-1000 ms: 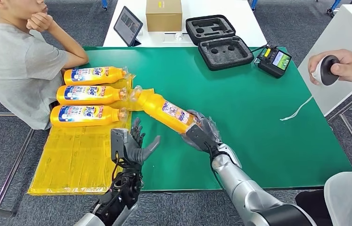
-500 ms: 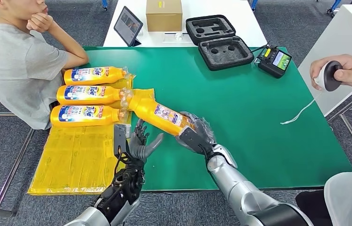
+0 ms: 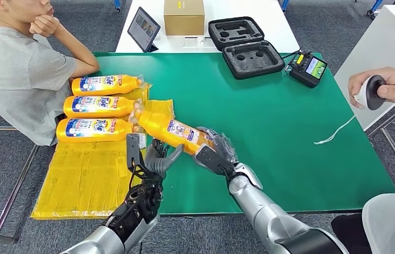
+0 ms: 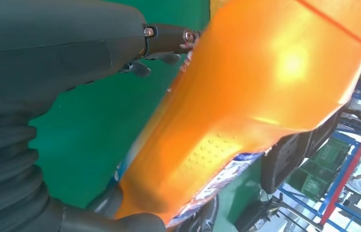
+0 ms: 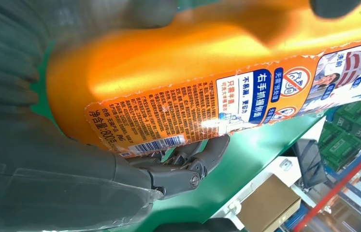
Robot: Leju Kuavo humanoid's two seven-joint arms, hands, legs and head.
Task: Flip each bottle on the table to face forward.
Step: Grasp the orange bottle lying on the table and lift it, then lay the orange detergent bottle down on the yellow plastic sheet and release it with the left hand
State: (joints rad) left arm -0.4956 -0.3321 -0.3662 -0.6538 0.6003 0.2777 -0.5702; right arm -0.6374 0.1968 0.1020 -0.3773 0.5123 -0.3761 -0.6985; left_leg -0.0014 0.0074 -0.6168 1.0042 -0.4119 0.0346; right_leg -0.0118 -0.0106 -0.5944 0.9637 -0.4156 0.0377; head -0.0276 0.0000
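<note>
Since the earlier frame, the orange plastic detergent bottle (image 3: 176,132) has been swung lower and toward nine o'clock, its cap now nearer the yellow mat (image 3: 86,177). Its base is gripped by the right hand (image 3: 213,155), above the green table (image 3: 290,132). The left hand (image 3: 158,159), fingers spread, is raised just beside the bottle's underside.

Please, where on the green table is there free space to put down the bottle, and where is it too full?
Free: the green table between the held bottle and the white cable, below the black foam case. Also the bare yellow mat below the three lying bottles. Crowded: around both hands and the far edge by the case and controller.
</note>
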